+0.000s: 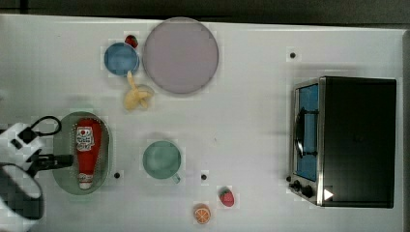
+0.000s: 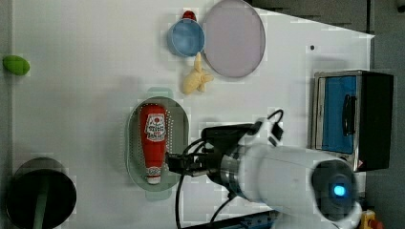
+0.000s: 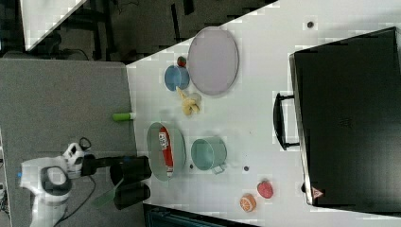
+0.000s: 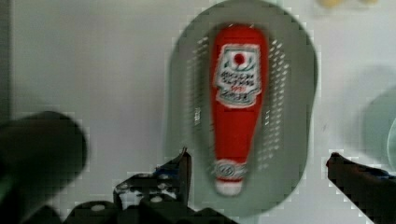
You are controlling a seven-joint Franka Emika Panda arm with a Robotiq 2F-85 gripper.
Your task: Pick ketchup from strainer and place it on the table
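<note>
**Inspector A:** How was the arm posed?

**Inspector B:** The white arm reached in from the top view's left edge, wrist pointing almost straight down, with the black gripper (image 1: 67,159) over the near rim of the strainer (image 1: 62,145). In the wrist view the gripper (image 4: 259,163) had its jaws spread wide apart, holding nothing; one finger (image 4: 180,168) stood beside the bottle's neck, the other well off to the far side.

**Inspector A:** And the ketchup?

**Inspector B:** The ketchup (image 1: 88,150) lay flat along the strainer, directly ahead of the gripper, its white cap at the end nearer the fingers. Whether a fingertip touched it, I could not tell.

**Inspector A:** Materials and shapes?

**Inspector B:** The bottle was a glossy red taper with a white printed label. The strainer was a pale green oval with a perforated bottom. The table (image 1: 251,125) was smooth, flat and white, with small dark holes. Beyond the strainer from the gripper stood a round green cup (image 1: 162,160).
</note>
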